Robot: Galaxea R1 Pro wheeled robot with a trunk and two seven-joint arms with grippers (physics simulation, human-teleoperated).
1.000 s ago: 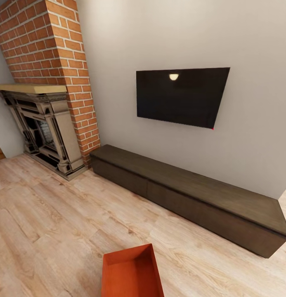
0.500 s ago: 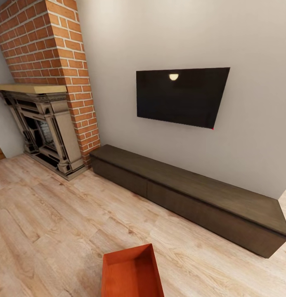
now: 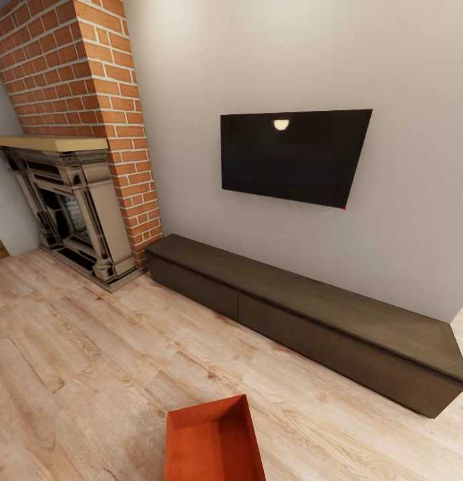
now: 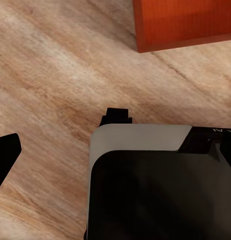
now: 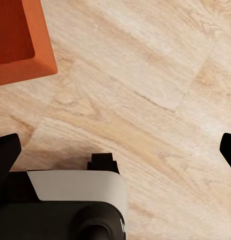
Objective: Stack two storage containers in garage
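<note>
Red-orange lidless storage container (image 3: 214, 441) on the light wood-plank floor (image 3: 77, 361) of the living room.

It sits low and centred in the head view, open side up, well apart from the long dark low cabinet (image 3: 311, 321) along the white wall; a black wall TV (image 3: 291, 157) hangs above that cabinet, and a red-brick fireplace (image 3: 77, 133) with a pale mantel stands to the left. In the left wrist view, the left gripper (image 4: 60, 135) hangs above bare planks with its two dark fingertips spread wide and nothing between them, the container's ribbed wall (image 4: 185, 22) near but apart. In the right wrist view, the right gripper (image 5: 118, 147) is likewise spread and empty over the planks, with a container corner (image 5: 20, 40) off to one side.
</note>
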